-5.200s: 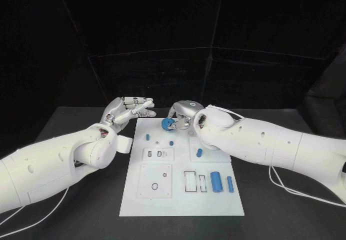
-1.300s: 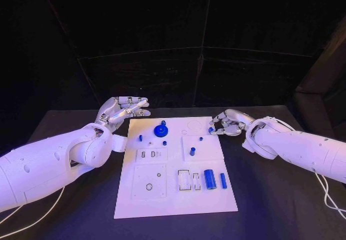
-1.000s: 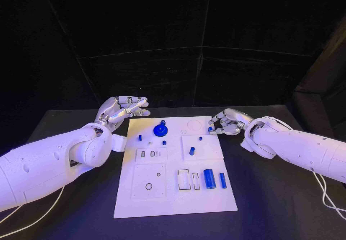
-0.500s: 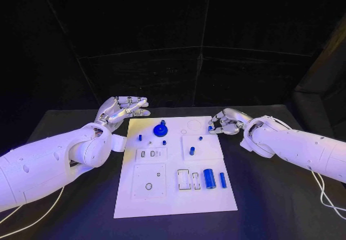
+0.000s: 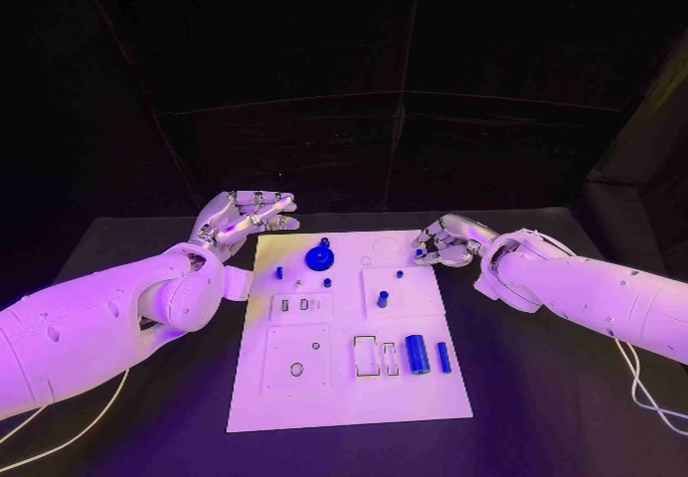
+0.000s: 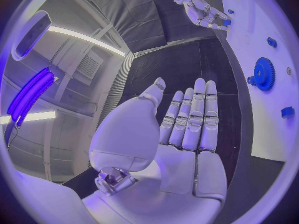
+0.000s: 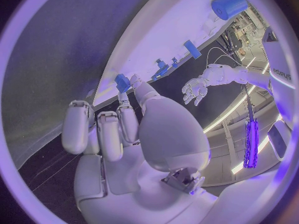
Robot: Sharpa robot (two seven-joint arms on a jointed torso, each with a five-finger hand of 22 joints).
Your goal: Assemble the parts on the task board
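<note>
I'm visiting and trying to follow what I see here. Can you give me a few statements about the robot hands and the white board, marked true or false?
1. The blue gear sits on the white board. True.
2. The left robot hand holds the gear. False: it holds nothing, with its fingers stretched out beside the board's far corner.
3. The right robot hand pinches a small blue piece. True.
4. The blue cylinder lies off the board on the table. False: it lies on the board.

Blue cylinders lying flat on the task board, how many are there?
2: a thick cylinder and a thin cylinder to its right, side by side at the task board's near right. None seems hidden.
</note>
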